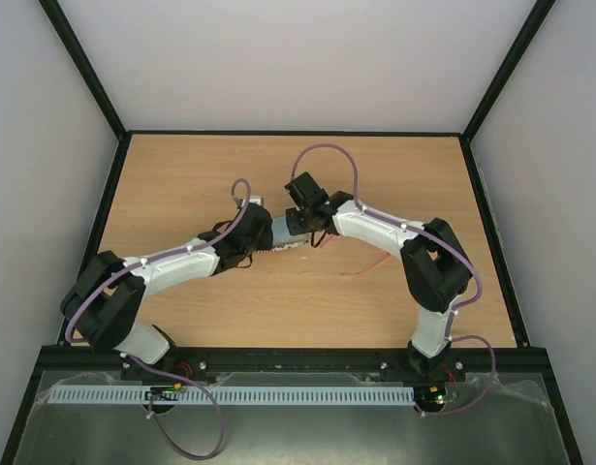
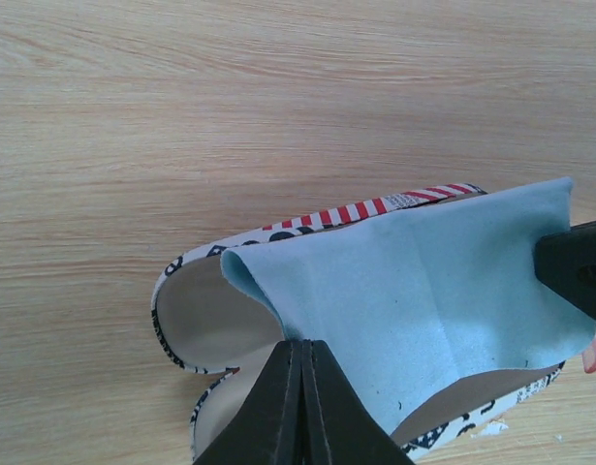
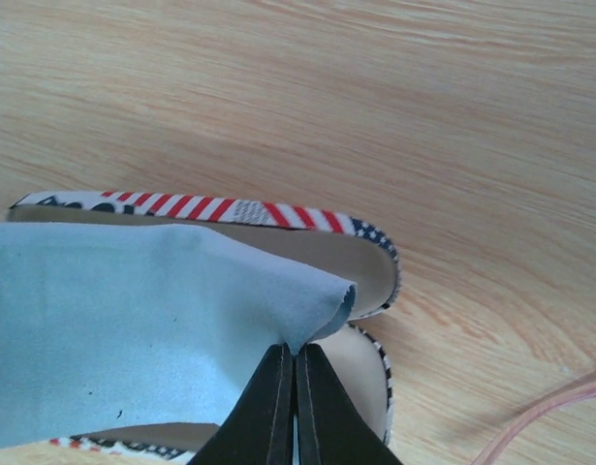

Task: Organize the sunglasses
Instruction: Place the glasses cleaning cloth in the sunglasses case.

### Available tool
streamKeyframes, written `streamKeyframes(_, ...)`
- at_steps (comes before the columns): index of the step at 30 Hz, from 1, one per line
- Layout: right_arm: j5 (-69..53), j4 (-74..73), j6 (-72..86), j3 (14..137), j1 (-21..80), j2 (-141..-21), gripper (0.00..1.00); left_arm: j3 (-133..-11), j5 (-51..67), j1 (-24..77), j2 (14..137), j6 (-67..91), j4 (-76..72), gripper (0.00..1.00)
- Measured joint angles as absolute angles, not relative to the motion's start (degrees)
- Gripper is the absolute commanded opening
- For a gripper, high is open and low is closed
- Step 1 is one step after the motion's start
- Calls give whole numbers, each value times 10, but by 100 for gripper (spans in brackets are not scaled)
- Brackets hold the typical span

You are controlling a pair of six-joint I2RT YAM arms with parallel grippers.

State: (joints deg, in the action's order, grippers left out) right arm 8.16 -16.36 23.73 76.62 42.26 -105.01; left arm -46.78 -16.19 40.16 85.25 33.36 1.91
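Both arms meet near the middle of the wooden surface (image 1: 181,184), the left arm coming in from 8 o'clock and the right arm from 4 o'clock in the top view.

The left hand (image 2: 299,351) is closed, its 2 fingers pressed together on the near edge of the light blue cloth (image 2: 423,291). The right hand (image 3: 294,356) is also closed and pinches a folded corner of the same cloth. In the left wrist view, the black tip of the right hand shows at 3 o'clock, on the far side of the cloth.

The cloth is draped over the flag-print case (image 3: 210,208). The case lies open on the surface, and its cream lining shows at both ends, past the cloth's edges.

The sunglasses (image 1: 365,265) lie on the bare surface outside the case, at about 4 o'clock from it in the top view, close to the right forearm. Only a thin red-orange line of them shows. The right wrist view catches a slim pinkish strand at 4 o'clock, apart from the case. How the frame sits, I cannot tell.
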Motion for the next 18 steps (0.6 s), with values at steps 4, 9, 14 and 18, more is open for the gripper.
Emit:
streamKeyframes(4, 77, -157, 232, 768, 411, -1060, 1, -468, -166, 399, 871, 331, -4, 2)
streamKeyframes(9, 67, -147, 228, 778, 403, -1075, 1, -464, -169, 389, 882, 326, -22, 2)
streamKeyframes(14, 61, -144, 223, 792, 401, -1092, 1, -449, -168, 375, 886, 324, -41, 2)
streamKeyframes(18, 56, -142, 220, 797, 399, -1100, 1, -448, -165, 369, 901, 324, -53, 2)
